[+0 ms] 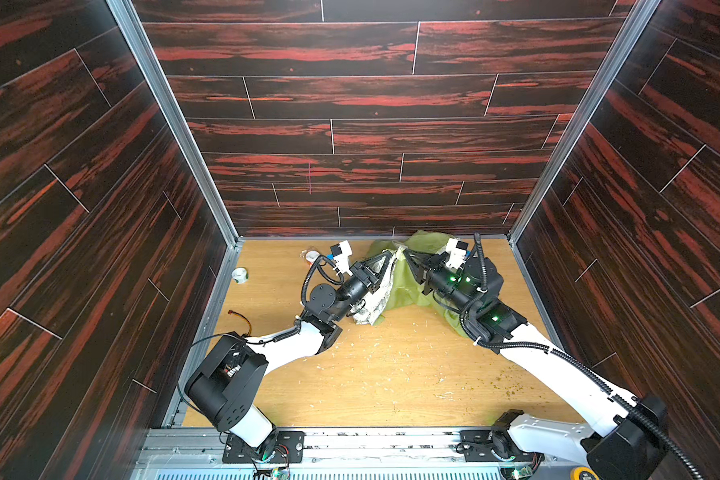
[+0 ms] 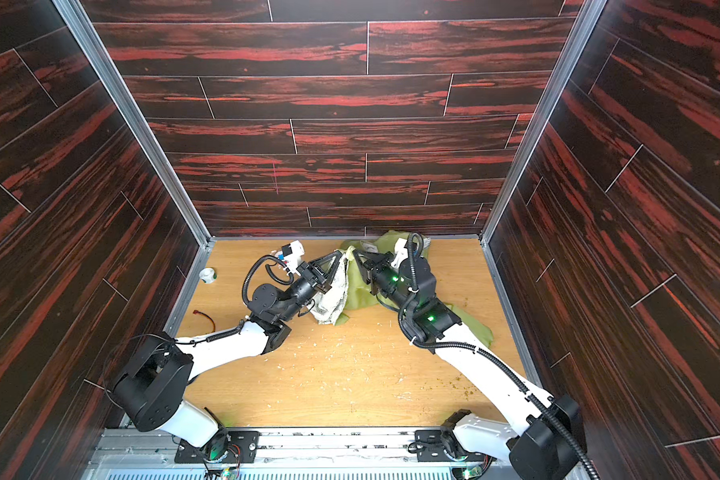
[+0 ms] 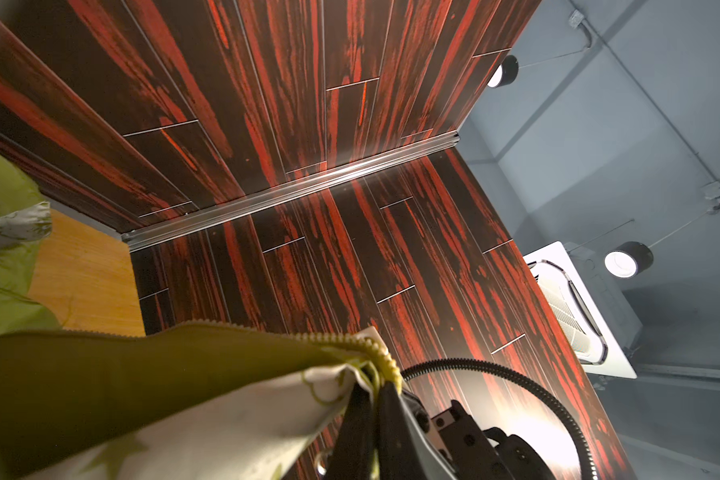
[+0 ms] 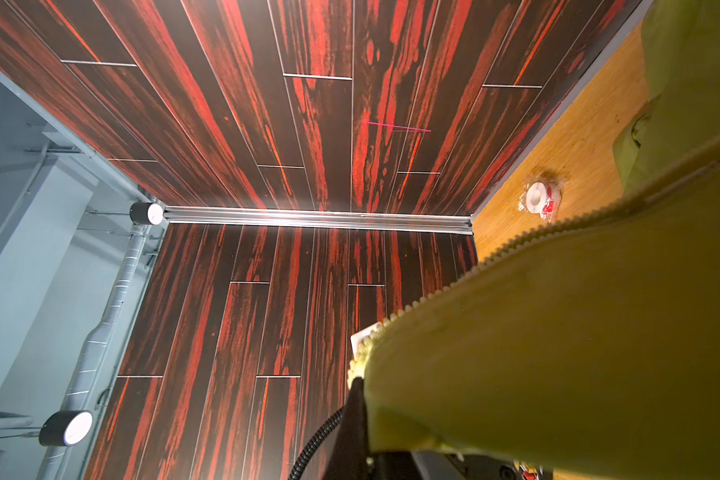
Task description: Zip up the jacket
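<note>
Jacket (image 1: pixel 404 286) zipper edges (image 3: pixel 385 361) aloft near back wall (image 1: pixel 350 137); left hand (image 3: pixel 375 395), right hand (image 4: pixel 358 390) each clamped on one

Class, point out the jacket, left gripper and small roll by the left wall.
jacket (image 1: pixel 408 286): in a top view, green outer fabric.
left gripper (image 3: pixel 376 388): left wrist view, midway between its fingertips.
small roll (image 1: pixel 239 275): in a top view, white side.

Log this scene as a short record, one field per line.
Jacket: green, crumpled at the far side of the table, zipper halves apart
Left gripper: shut on a zipper edge, pale lining showing
Right gripper: shut on the opposite zipper edge
Clutter: tape roll, wrapped packet, wire
</note>
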Tool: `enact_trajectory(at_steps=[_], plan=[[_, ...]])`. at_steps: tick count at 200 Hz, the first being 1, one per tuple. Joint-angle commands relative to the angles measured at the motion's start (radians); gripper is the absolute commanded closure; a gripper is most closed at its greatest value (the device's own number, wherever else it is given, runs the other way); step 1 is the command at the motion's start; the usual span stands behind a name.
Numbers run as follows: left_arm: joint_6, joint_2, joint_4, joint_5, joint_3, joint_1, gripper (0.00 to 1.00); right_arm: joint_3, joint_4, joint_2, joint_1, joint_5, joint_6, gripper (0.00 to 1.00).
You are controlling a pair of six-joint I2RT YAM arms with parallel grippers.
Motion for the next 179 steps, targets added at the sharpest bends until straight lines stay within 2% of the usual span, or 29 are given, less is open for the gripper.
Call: enact_trajectory(at_steps=[1, 106, 179], plan=[[0.021, -0.048, 0.015, 0.013, -0.004, -0.003, 1.0, 0.035, -0.01, -0.031, 0.01, 0.002, -0.015, 1.0], [0.013, -0.041, 0.06, -0.023, 0.016, -0.003, 1.0, 0.022, -0.033, -0.003, 0.018, -0.014, 0.04, 1.0], [0.013, -0.032, 0.077, -0.006, 0.011, -0.003, 1.0, 0.052, -0.078, 0.024, 0.017, -0.034, 0.072, 1.0]])
